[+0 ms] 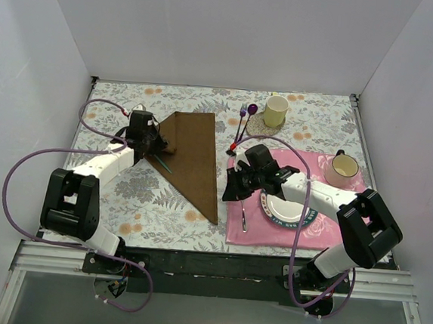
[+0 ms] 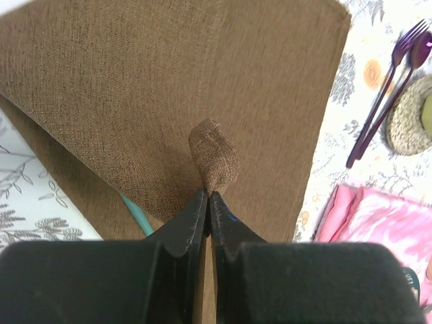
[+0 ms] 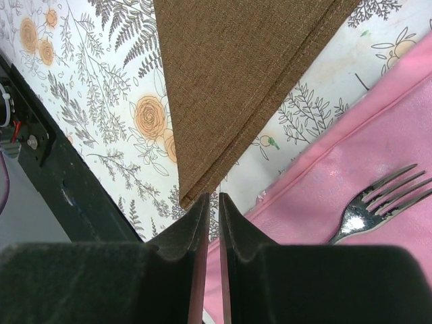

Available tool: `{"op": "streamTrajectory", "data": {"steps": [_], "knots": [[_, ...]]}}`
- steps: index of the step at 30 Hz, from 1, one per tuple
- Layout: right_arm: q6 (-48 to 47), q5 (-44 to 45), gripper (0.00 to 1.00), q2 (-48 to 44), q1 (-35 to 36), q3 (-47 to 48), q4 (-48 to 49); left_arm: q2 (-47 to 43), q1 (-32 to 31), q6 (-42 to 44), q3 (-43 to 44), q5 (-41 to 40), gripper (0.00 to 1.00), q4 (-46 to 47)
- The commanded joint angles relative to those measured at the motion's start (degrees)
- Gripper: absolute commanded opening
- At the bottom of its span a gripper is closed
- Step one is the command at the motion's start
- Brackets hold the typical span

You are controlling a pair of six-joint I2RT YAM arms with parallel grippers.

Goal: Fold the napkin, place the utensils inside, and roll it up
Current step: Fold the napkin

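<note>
**Left.** The left fingers (image 2: 201,210) are pressed together on a small raised pinch of the plain dark brown cloth napkin (image 1: 194,156), at its left corner. The napkin lies folded into a triangle on the floral-printed tabletop (image 1: 123,192), left of centre, with its long point towards the near edge. A thin teal rod (image 2: 135,212) shows from beneath the folded edge beside those fingers. What it is cannot be told.

**Centre, far side.** A purple plastic fork and spoon (image 1: 243,119) lie side by side. They are just beside a round woven coaster (image 1: 258,125) that carries a pale yellow cup (image 1: 276,108).

**Right.** The right fingers (image 3: 200,217) stand narrow, with a thin slit between them and nothing in it. They are above the left edge of the pink rose-patterned placemat (image 1: 301,234), near the napkin's pointed tip. On the placemat lie a silver metal fork (image 3: 378,202) and a white plate with a dark-banded rim (image 1: 282,207). A cream mug with a handle (image 1: 343,170) stands at its far right corner.
</note>
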Motion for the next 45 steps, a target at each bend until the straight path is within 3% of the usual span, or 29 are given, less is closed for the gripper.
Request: {"op": "streamTrajectory", "data": {"steps": [1, 23, 39, 43, 44, 45], "knots": [[0.13, -1.08, 0.18, -2.03, -0.25, -1.06, 1.38, -3.31, -0.9, -1.43, -1.68, 1.03, 0.0, 0.86], [0.83, -1.34, 0.18, -2.03, -0.25, -2.82, 2.7, -5.95, -1.7, -3.1, -6.34, 1.56, 0.02, 2.18], [1.01, -1.6, 0.18, -1.33, -0.25, -2.82, 3.22, -5.51, -1.96, -4.24, -9.59, 3.5, 0.11, 3.32], [1.18, -1.78, 0.18, -1.33, -0.25, -2.91, 3.4, -7.17, -1.96, -5.13, -11.7, 4.19, 0.28, 3.94], [1.18, -1.95, 0.18, -1.24, -0.16, -3.0, 3.57, -8.14, -1.96, -5.13, -12.05, 5.42, 0.39, 4.02], [1.18, -2.04, 0.18, -0.98, -0.25, -2.91, 3.66, -8.93, -1.96, -5.04, -12.06, 6.21, 0.43, 3.68]]}}
